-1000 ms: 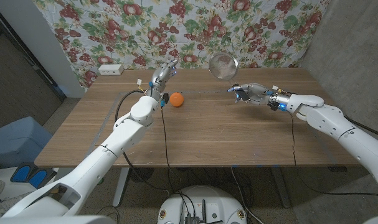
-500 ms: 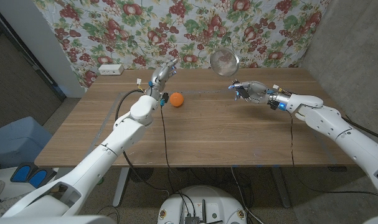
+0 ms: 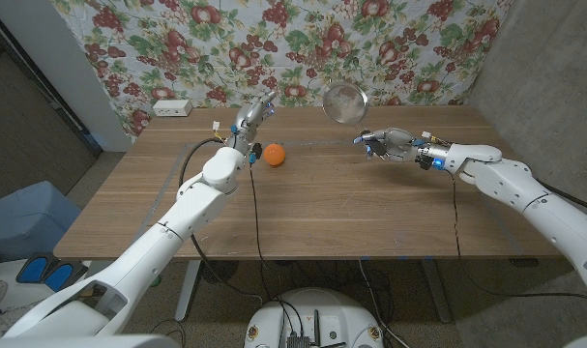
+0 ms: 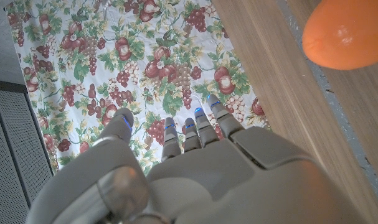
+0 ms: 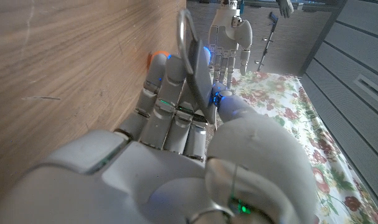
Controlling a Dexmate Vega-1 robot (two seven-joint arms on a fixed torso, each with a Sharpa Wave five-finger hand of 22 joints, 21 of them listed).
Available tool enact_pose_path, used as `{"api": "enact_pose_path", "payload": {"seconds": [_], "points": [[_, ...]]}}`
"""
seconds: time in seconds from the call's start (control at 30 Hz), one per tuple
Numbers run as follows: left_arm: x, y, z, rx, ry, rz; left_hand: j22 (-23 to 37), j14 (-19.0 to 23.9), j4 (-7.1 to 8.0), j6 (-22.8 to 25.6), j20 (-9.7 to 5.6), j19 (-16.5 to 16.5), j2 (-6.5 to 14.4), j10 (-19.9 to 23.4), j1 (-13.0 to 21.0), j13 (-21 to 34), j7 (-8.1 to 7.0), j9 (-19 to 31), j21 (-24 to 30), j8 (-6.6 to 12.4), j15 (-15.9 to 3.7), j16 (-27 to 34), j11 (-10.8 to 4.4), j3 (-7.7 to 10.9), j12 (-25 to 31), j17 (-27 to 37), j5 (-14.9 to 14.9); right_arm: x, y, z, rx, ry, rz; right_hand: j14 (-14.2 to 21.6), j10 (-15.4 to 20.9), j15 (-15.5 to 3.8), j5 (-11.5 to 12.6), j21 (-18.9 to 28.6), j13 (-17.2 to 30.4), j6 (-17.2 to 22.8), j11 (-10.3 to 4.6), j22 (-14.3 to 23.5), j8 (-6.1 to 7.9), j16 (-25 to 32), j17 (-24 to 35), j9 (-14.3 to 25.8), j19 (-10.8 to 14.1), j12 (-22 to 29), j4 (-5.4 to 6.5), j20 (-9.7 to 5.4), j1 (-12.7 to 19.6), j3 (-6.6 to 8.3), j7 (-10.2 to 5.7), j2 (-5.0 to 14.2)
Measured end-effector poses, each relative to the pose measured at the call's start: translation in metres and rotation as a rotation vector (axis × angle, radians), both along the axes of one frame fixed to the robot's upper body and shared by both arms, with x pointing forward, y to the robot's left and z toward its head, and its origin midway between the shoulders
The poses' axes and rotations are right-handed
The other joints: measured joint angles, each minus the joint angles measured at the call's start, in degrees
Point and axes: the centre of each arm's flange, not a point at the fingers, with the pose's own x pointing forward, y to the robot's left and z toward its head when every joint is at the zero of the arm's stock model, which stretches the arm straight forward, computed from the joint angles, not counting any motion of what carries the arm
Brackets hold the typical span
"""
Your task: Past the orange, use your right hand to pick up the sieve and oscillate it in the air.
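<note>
Head view. Sieve (image 3: 346, 101): round metal mesh bowl, held in the air above the far part of the wooden surface (image 3: 312, 208), in front of the floral cloth (image 3: 303, 43). Its handle runs down and to the robot's right into the right hand (image 3: 388, 143); the handle is thin and hard to trace where the fingers cover it. The long axis slants from the hand up toward the backdrop, and the bowl's open face looks tipped toward the camera. The right hand is clenched around the handle and is clear of the surface. Orange (image 3: 274, 154): resting on the surface, nearer than the sieve and well apart from it. Left hand (image 3: 254, 118): just beside the orange on the far side, fingers extended and apart, holding nothing. White box (image 3: 172, 107): at the far left corner of the surface.

Left wrist view. Palm side of the left hand (image 4: 195, 168), fingers straight and spread, nothing held. The orange (image 4: 345, 34) is cut off by the frame edge.

Right wrist view. The right hand (image 5: 176, 149) is wrapped on the sieve's handle (image 5: 192, 56); the mesh bowl is out of frame. A sliver of the orange (image 5: 156, 59) shows past the fingers, with the left hand (image 5: 229, 37) beyond it.
</note>
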Motion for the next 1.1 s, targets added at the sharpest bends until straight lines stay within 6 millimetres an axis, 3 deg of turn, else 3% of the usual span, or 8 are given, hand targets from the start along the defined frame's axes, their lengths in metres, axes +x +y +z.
{"api": "enact_pose_path", "payload": {"seconds": [0.6, 1.1], "points": [[0.0025, -0.0028, -0.0009, -0.001, 0.008, -0.003, 0.0, -0.31, 0.01, 0.0, -0.1, -0.51, 0.23, -0.32, -0.22, 0.0, 0.0, 0.0, 0.0, 0.0, 0.31, 0.0, 0.32, 0.45, 0.0, 0.0, -0.24, 0.0082, 0.0029, -0.0026, -0.252, 0.125, -0.048, 0.8, 0.7, 0.03, -0.2, 0.2, -0.26, -0.07, -0.09, -0.44, -0.51, 0.31, 0.25, -0.68, 0.91, -0.8, -0.35, -0.1, 0.85, 0.59, 0.68, -0.84], [0.0038, -0.0032, -0.0023, -0.006, 0.011, -0.005, 0.0, -0.31, 0.01, 0.31, -0.1, -0.51, 0.43, -0.31, -0.47, 0.0, 0.31, 0.0, 0.0, 0.0, 0.31, 0.0, 0.31, 0.92, 0.0, 0.0, -0.24, 0.0088, 0.001, -0.0006, -0.35, 0.171, -0.101, 0.91, 0.79, 0.14, -0.44, 0.17, 0.18, 0.02, -0.2, -0.43, -0.71, 0.3, 0.26, -1.06, 1.12, -0.81, -0.44, -0.31, 1.66, 1.31, 0.96, -1.65]]}}
